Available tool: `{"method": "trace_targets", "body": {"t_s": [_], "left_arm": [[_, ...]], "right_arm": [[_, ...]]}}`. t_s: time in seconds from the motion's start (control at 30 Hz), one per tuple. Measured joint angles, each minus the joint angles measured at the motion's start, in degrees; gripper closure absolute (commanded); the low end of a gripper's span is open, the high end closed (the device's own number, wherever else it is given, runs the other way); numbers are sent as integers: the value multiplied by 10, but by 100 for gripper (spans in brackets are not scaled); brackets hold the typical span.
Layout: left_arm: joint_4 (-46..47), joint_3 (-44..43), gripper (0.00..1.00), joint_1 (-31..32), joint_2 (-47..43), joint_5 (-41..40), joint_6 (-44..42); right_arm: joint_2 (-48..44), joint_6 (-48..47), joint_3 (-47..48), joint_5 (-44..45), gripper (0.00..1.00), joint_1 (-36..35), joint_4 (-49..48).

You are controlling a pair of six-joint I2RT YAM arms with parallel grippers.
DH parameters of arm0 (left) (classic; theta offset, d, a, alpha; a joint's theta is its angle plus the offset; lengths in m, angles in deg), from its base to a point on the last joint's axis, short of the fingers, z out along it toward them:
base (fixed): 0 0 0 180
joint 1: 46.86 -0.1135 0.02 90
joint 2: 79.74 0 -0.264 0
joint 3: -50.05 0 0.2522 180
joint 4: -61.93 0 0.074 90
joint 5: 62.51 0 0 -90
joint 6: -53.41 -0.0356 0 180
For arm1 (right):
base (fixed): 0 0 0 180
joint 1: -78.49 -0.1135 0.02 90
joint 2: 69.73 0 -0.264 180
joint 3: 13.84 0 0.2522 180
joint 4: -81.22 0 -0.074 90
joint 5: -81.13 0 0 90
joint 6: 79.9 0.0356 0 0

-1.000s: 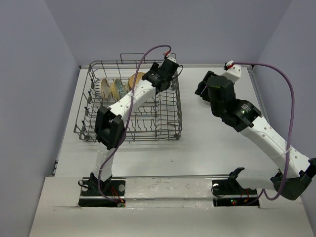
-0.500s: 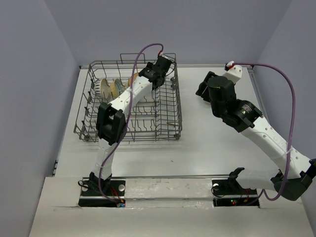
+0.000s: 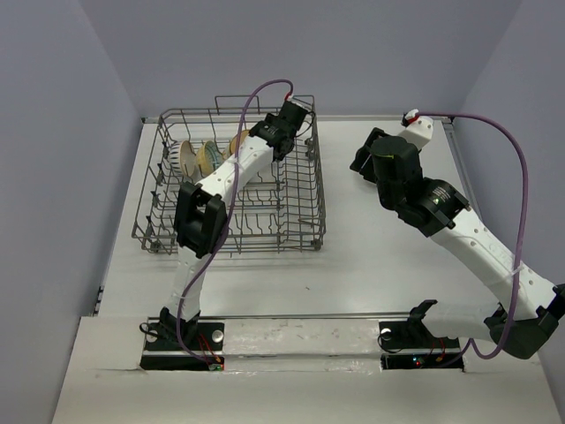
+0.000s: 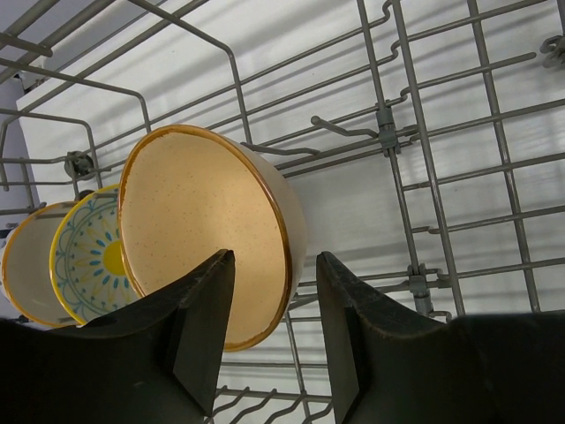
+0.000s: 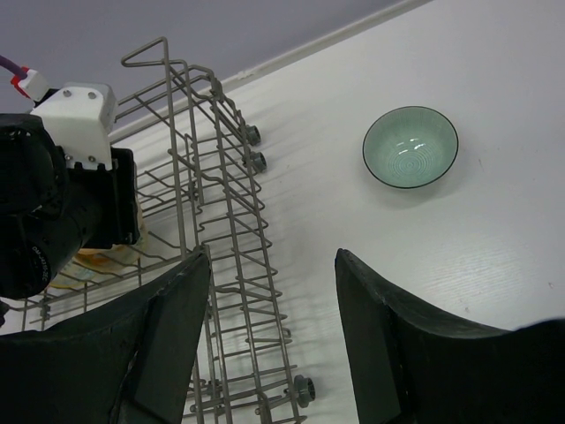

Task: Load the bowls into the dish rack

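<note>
I count three bowls [image 4: 88, 256] in the dish rack [image 3: 305, 203], left tool [image 4: 269, 331] spread astride the tan bowl [image 4: 203, 230]; teal bowl [image 5: 410, 148] left on desk [image 5: 494, 247], right tool [image 5: 269, 353] spread.

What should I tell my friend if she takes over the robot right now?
Left gripper: open, jaws straddling the rim of the tan bowl, which stands on edge in the dish rack.
Right gripper: open and empty, above the table beside the rack.
Done: the tan bowl, a yellow-and-blue floral bowl and a white-and-tan bowl stand in a row in the rack.
Left: the teal bowl sits upright on the table, outside the rack. Probably close the left gripper on the tan bowl's rim, then fetch the teal bowl with the right.
</note>
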Motion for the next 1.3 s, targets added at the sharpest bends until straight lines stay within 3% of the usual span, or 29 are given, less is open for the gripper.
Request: {"method": "trace_targets", "body": {"t_s": [0.33,0.57,0.63,0.77,0.8,0.9,1.3], "left_arm": [[-3,-7,46,0,19,3,2],[-7,-9,54,0,31,3,5],[-8,-9,60,0,32,3,5],[-10,-11,80,-1,32,1,7],[-10,-12,89,-1,32,0,8],[-12,-12,100,-1,34,2,10],[-21,-18,100,2,35,-14,13]], "right_arm": [[0,0,0,2,35,0,0],[-3,0,0,4,35,0,0],[-4,0,0,4,35,0,0],[-5,0,0,4,36,0,0],[-5,0,0,4,35,0,1],[-6,0,0,4,36,0,1],[-6,0,0,4,36,0,1]]}}
